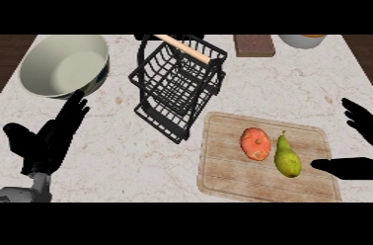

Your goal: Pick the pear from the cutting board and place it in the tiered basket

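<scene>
Head view
Left hand: at the lower left over the bare counter, forearm entering from the bottom corner; fingers straight and slightly spread, tips pointing up toward the bowl; holds nothing, touches no object.
Right hand: at the right edge, partly cut off by the frame; thumb stretched out low toward the pear, fingers extended higher up; wide apart, nothing between them; thumb tip just beside the pear, contact cannot be told.
Pear: green, lying on the right half of the cutting board, stem end pointing away from the robot.
Cutting board: pale wood, lower right of the counter.
Red-orange fruit: on the board, just left of the pear, slightly apart from it.
Tiered basket: black wire with a wooden handle, centre of the counter, just up-left of the board.
Bowl: large, pale, upper left.
Brown block: top edge, right of the basket.
</scene>
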